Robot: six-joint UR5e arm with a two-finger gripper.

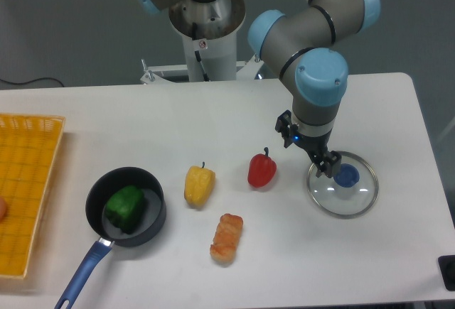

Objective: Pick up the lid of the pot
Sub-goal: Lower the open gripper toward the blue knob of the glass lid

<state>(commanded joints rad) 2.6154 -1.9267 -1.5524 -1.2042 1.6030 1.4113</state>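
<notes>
From where I stand, the fixed camera's view has the arm (313, 74) reaching down over the bench (156, 128), its end effector (308, 144) pointing almost straight down, the two fingers spread wide apart with nothing between them. One fingertip overlaps the far part of the clear pot lid (330, 199), near its blue knob (346, 175); I can't tell whether they touch. The lid lies on the bench, near a red pepper (261, 170). A yellow pepper (199, 185) sits between that and a black pan (155, 229) holding a green pepper (125, 207).
</notes>
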